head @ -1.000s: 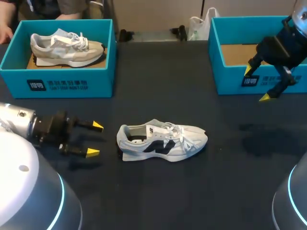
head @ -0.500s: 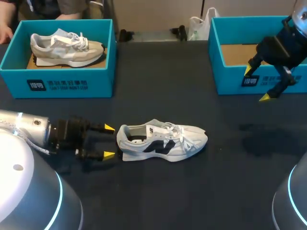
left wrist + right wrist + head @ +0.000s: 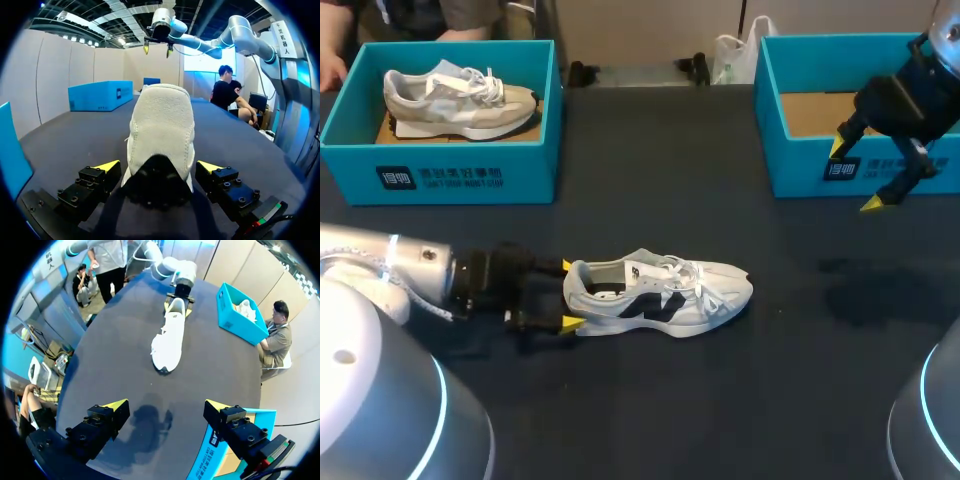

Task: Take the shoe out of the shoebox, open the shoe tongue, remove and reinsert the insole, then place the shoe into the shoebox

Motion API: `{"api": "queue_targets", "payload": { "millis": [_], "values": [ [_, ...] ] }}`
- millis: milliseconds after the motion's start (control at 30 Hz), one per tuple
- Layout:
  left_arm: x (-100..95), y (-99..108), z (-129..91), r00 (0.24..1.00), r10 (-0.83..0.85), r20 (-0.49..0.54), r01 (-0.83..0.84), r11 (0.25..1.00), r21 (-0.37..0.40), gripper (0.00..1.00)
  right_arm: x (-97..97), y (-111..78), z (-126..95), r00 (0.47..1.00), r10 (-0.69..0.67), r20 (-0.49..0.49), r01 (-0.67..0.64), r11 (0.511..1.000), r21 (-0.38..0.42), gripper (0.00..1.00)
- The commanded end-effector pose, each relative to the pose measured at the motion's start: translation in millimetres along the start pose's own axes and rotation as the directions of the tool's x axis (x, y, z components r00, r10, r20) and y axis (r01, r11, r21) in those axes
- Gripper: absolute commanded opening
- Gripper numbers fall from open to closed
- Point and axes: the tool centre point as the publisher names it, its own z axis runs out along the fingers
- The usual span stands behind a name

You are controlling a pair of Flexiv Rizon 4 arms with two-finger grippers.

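A white shoe (image 3: pixel 660 294) with a dark side logo lies on its sole mid-table, toe pointing right. My left gripper (image 3: pixel 567 294) is open at its heel, one yellow tip on each side. In the left wrist view the heel of the shoe (image 3: pixel 162 125) stands between the fingers of the left gripper (image 3: pixel 159 166), with small gaps on both sides. My right gripper (image 3: pixel 855 176) hangs open and empty above the front wall of the empty teal shoebox (image 3: pixel 800 165) at the right. In the right wrist view the right gripper (image 3: pixel 166 405) is high over the table, and the shoe (image 3: pixel 169 340) lies far ahead of it.
A second teal box (image 3: pixel 470 170) at the back left holds a beige shoe (image 3: pixel 460 100). Dark tabletop lies bare between the white shoe and the right box.
My left gripper has slid right along the table until its open fingers straddle the shoe's heel. The right arm and the shoe have not moved.
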Motion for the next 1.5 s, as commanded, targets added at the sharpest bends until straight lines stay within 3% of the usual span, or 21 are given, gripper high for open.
{"api": "queue_targets", "payload": {
  "millis": [33, 733, 800, 867, 900, 933, 967, 1500],
  "values": [
    [-4.2, -2, 13, 1.000, 0.002, -0.004, -0.002, 1.000, -0.004, 1.00, -1.6, -0.2, 1, 1.000, 0.000, -0.003, 0.000, 1.000, 0.001, 1.00],
    [-2.2, -5, 45, 0.999, 0.008, -0.037, -0.008, 1.000, -0.022, 1.00, -1.6, -0.2, 1, 1.000, 0.000, -0.003, 0.000, 1.000, 0.001, 1.00],
    [-2.9, -4, 47, 0.999, 0.007, -0.038, -0.008, 1.000, -0.026, 0.75, -1.6, -0.2, 1, 1.000, 0.000, -0.003, 0.000, 1.000, 0.001, 1.00],
    [-3.5, -4, 47, 0.999, 0.004, -0.039, -0.005, 1.000, -0.029, 0.35, -1.6, -0.2, 1, 1.000, 0.000, -0.003, 0.000, 1.000, 0.001, 1.00],
    [-3.6, -4, 47, 0.999, 0.003, -0.039, -0.004, 1.000, -0.031, 0.25, -1.6, -0.2, 1, 1.000, 0.000, -0.003, 0.000, 1.000, 0.001, 1.00],
    [-3.8, -3, 48, 0.999, 0.001, -0.041, -0.002, 0.999, -0.033, 0.07, -1.6, -0.2, 1, 1.000, 0.000, -0.003, 0.000, 1.000, 0.001, 1.00],
    [-3.8, -3, 48, 0.999, 0.000, -0.043, -0.001, 0.999, -0.034, 0.00, -1.6, -0.2, 1, 1.000, 0.000, -0.003, 0.000, 1.000, 0.001, 1.00],
    [-3.1, -3, 47, 0.998, -0.014, -0.066, 0.011, 0.999, -0.045, 0.00, -1.6, -0.2, 1, 1.000, 0.000, -0.003, 0.000, 1.000, 0.001, 1.00]
  ]
}}
